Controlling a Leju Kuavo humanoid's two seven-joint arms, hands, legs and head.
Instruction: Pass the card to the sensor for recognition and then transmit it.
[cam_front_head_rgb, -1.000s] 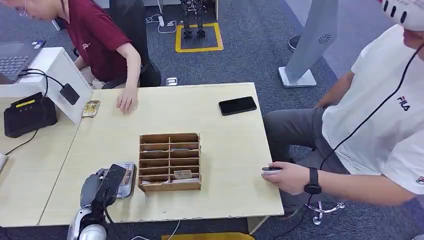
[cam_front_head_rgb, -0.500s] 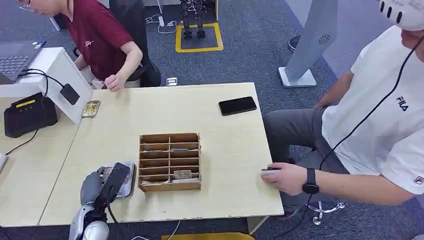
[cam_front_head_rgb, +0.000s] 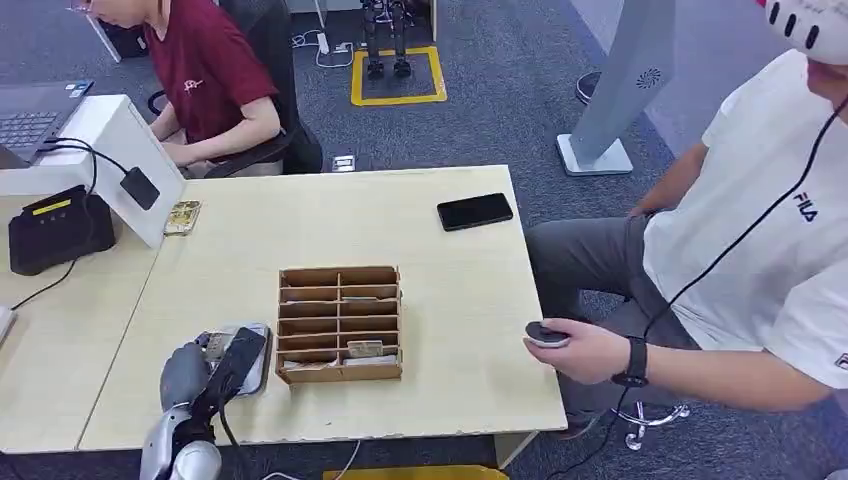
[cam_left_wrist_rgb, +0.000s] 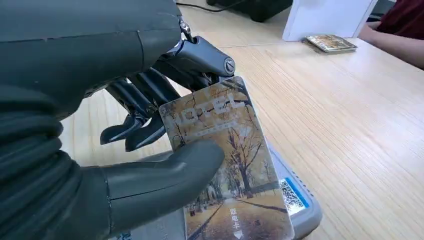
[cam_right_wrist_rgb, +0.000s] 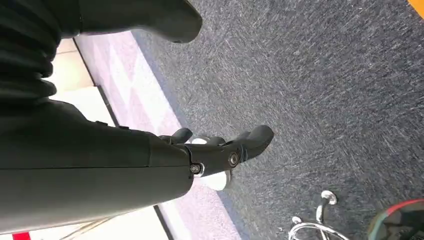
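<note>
My left hand (cam_front_head_rgb: 207, 372) is at the table's near left, beside the wooden slotted box (cam_front_head_rgb: 340, 323). It pinches a card printed with autumn trees (cam_left_wrist_rgb: 225, 165) between thumb (cam_left_wrist_rgb: 165, 175) and fingers. The card is held tilted over a grey card reader (cam_left_wrist_rgb: 301, 212) with a QR sticker; I cannot tell whether it touches. In the head view the reader (cam_front_head_rgb: 257, 360) shows just right of the hand. My right hand (cam_right_wrist_rgb: 220, 150) hangs over grey carpet, fingers apart and holding nothing.
A second card (cam_front_head_rgb: 182, 217) lies by a white stand (cam_front_head_rgb: 120, 150) carrying a small black sensor (cam_front_head_rgb: 138, 187); a black terminal (cam_front_head_rgb: 55, 230) sits left. A phone (cam_front_head_rgb: 475, 211) lies far right. A person in red sits behind, and another on the right holds a small device (cam_front_head_rgb: 545, 335).
The person in red has drawn their hand off the table. My left hand has sunk slightly toward the reader with the card. The person on the right still holds the small device.
</note>
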